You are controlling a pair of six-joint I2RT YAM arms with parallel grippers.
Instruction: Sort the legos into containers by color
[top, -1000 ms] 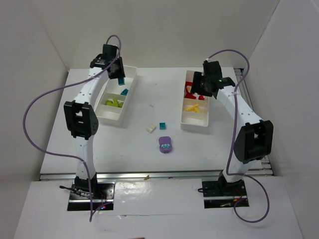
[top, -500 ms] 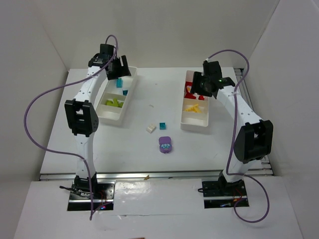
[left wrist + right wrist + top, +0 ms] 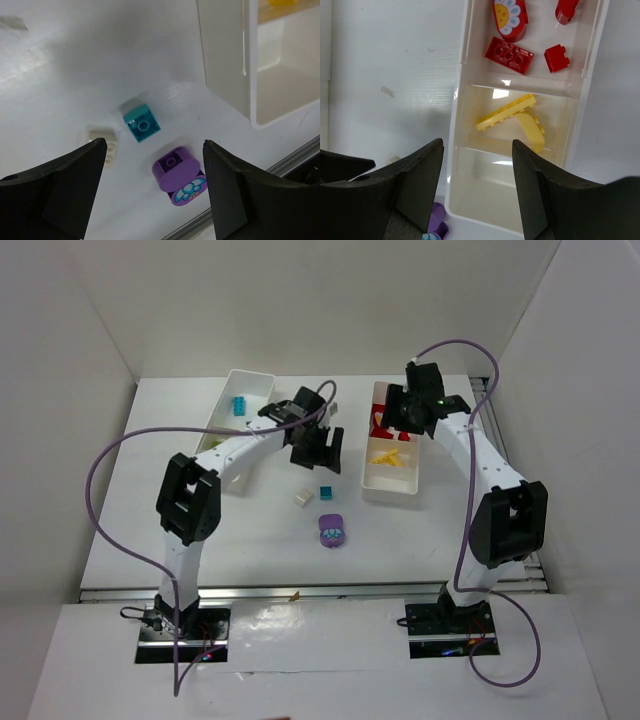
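Three loose legos lie mid-table: a white brick (image 3: pixel 303 497) (image 3: pixel 102 145), a teal brick (image 3: pixel 325 491) (image 3: pixel 142 123) and a rounded purple piece (image 3: pixel 332 530) (image 3: pixel 180 170). My left gripper (image 3: pixel 318 450) (image 3: pixel 154 155) hovers above them, open and holding nothing. The left container (image 3: pixel 232 380) has a teal brick (image 3: pixel 240 405) in its far section. The right container (image 3: pixel 390 498) (image 3: pixel 457 125) holds red bricks (image 3: pixel 509 51) and yellow pieces (image 3: pixel 506 112). My right gripper (image 3: pixel 405 410) (image 3: pixel 477 165) hangs open over that tray's far section.
The left arm's forearm lies across the left container and hides its nearer sections. White walls close the table at the back and sides. A metal rail (image 3: pixel 300 590) runs along the front edge.
My left gripper opened over the left tray's far end and left a teal brick there. That arm then swung right to the table's middle. The right arm has not moved.
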